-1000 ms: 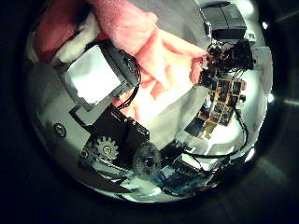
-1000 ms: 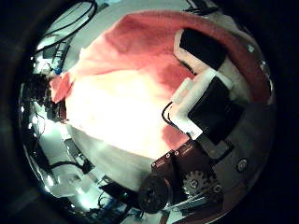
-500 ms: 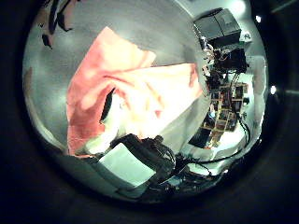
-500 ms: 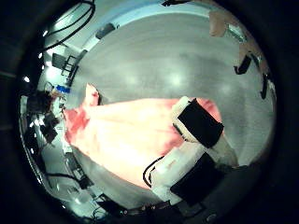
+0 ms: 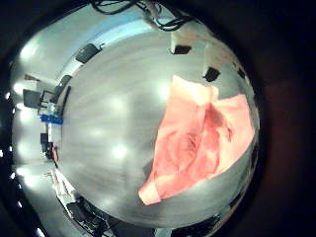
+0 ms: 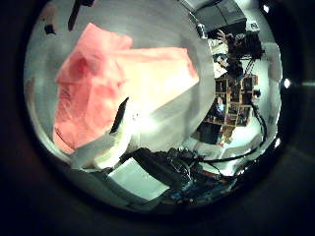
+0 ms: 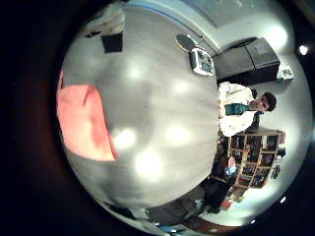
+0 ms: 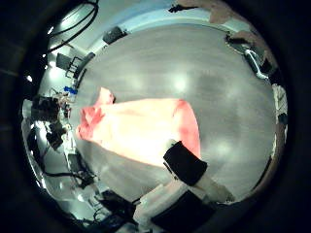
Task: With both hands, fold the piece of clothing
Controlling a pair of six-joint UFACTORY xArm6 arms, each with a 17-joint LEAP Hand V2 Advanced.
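Observation:
A pinkish piece of clothing [image 5: 202, 138] lies spread on the grey table [image 5: 109, 128], with creases and overlapping layers. In the left thumb side view the clothing [image 6: 118, 84] lies below my left hand [image 6: 133, 172]. One dark-tipped finger [image 6: 119, 116] reaches out over its near edge, apart from the cloth. In the right thumb side view the clothing [image 8: 141, 126] lies flat under my right hand [image 8: 175, 189], with one finger [image 8: 185, 160] over its edge. The right little finger side view catches only a corner of the clothing [image 7: 84, 118]. Neither hand holds cloth.
The grey table [image 7: 162, 118] stretches wide around the clothing. Shelves with clutter [image 6: 234, 98] and cabinets [image 7: 251, 59] stand beyond the table. Small dark items [image 5: 210, 74] sit near the table's far edge.
Both palm views have drawn back from the clothing, which now looks smaller and lies flat. One second ago both hands were close against the cloth.

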